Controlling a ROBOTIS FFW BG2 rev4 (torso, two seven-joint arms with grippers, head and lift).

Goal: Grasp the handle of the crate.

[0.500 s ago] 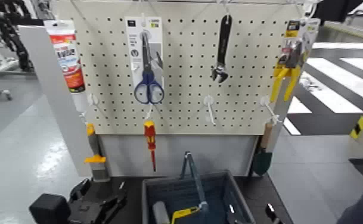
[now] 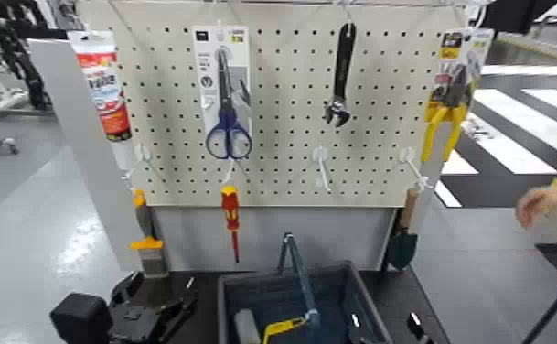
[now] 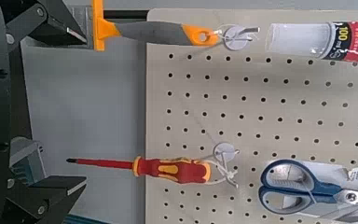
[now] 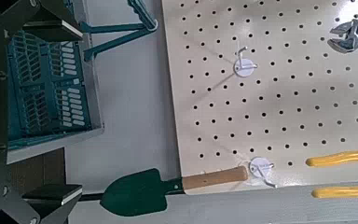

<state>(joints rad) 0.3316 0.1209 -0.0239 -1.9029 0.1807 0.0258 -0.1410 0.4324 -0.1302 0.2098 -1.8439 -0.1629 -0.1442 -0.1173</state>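
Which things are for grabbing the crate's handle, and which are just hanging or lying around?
For the job:
- blue-grey slatted plastic crate
- its thin arched handle

Just around:
- red-and-yellow screwdriver
- blue-handled scissors
- green trowel

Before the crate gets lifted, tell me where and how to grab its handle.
Take the handle by the middle of its long bar, probably from above, a finger on each side: it stands up over the crate, slim and uncovered.
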